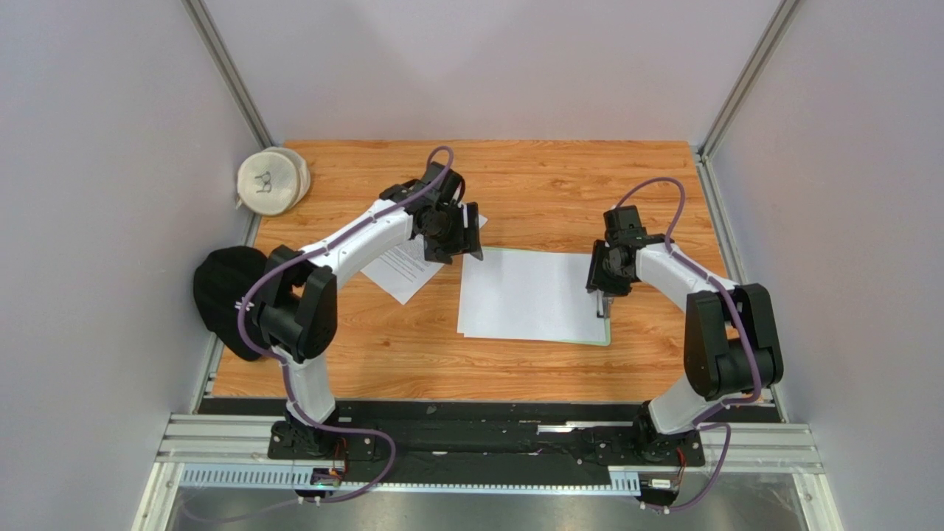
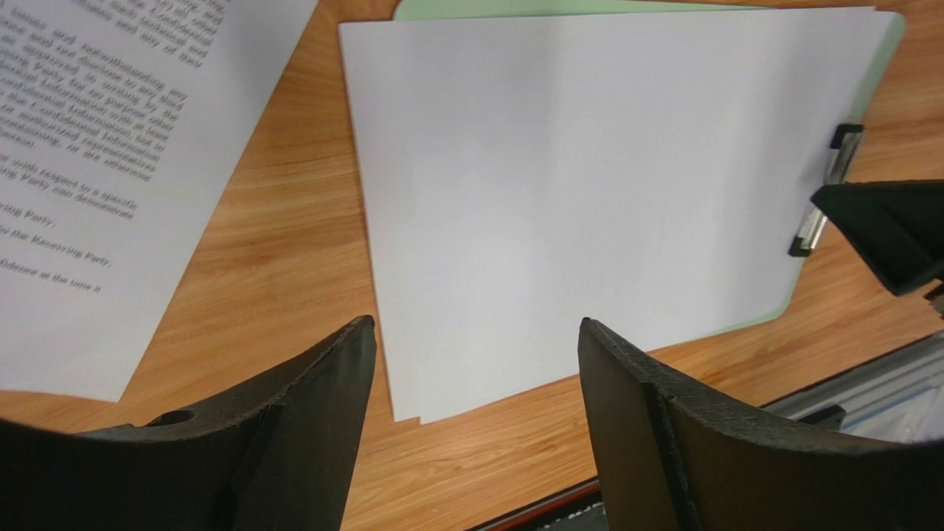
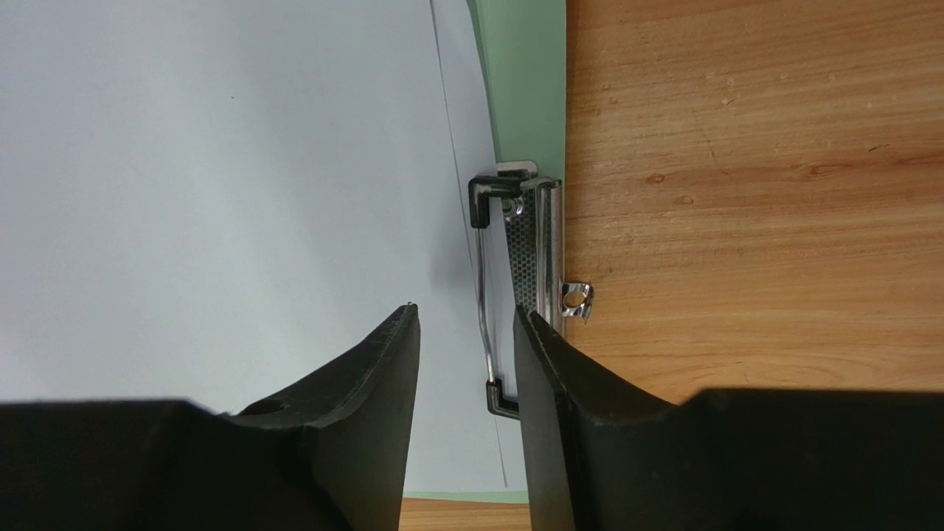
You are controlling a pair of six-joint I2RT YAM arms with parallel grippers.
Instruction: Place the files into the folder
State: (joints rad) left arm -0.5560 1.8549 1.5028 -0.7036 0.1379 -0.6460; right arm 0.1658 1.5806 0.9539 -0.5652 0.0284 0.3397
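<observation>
The right gripper (image 3: 465, 315) points down, its jaws drawn narrow with a slim gap between them. The clip (image 3: 537, 243) sits right at its fingertips, and the clip's wire bar runs lengthwise through that gap, so its long axis lies along the jaws, not across them. No pad visibly presses it. Out past the left finger lie the files (image 3: 222, 166), stacked on the folder (image 3: 521, 89). The left gripper (image 2: 474, 326), wide and empty, hovers with that stack ahead of it and a loose printed sheet (image 2: 100, 144) off to its left on the table (image 2: 288, 243). The right arm looks nearer for working the clip, the left for fetching the sheet.
</observation>
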